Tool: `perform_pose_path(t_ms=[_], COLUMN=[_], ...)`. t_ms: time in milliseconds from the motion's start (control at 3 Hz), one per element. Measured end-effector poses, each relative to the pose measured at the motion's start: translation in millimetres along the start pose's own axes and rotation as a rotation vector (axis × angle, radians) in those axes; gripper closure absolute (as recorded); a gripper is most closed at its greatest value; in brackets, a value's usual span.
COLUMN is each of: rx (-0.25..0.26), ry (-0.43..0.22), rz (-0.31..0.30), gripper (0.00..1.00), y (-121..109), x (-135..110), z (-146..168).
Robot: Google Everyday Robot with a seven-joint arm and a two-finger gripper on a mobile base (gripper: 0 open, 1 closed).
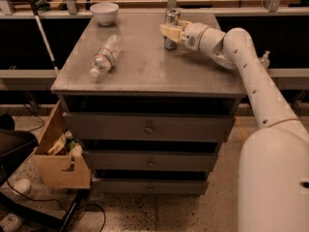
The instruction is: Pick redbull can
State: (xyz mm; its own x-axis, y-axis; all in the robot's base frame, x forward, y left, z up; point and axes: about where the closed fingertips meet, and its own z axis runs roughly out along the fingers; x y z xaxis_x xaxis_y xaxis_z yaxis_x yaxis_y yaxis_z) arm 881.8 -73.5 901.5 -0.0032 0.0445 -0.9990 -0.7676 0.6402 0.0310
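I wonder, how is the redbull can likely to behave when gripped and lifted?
The redbull can stands upright, slim and tall, so a sideways nudge would probably tip it. Its shiny metal wall looks smooth, perhaps slippery and dentable. The gripper is at its middle, which should limit tilting.

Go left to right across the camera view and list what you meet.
From the left: cardboard box on the floor → water bottle lying on the cabinet top → redbull can → arm. The gripper is at the can, sharing its place. The bowl lines up with the bottle, so it is left out.
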Motion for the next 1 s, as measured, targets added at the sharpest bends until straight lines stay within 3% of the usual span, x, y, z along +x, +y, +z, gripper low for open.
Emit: perform_pose_path(t_ms=[333,667,1000], rx=[-0.005,-0.009,-0.001], ry=[0.0,0.001,0.023], rz=[0.001,-0.002,-0.047], gripper=[0.94,1.0,1.0], y=[2,5,10], x=[1,-2,-35], z=[3,4,-11])
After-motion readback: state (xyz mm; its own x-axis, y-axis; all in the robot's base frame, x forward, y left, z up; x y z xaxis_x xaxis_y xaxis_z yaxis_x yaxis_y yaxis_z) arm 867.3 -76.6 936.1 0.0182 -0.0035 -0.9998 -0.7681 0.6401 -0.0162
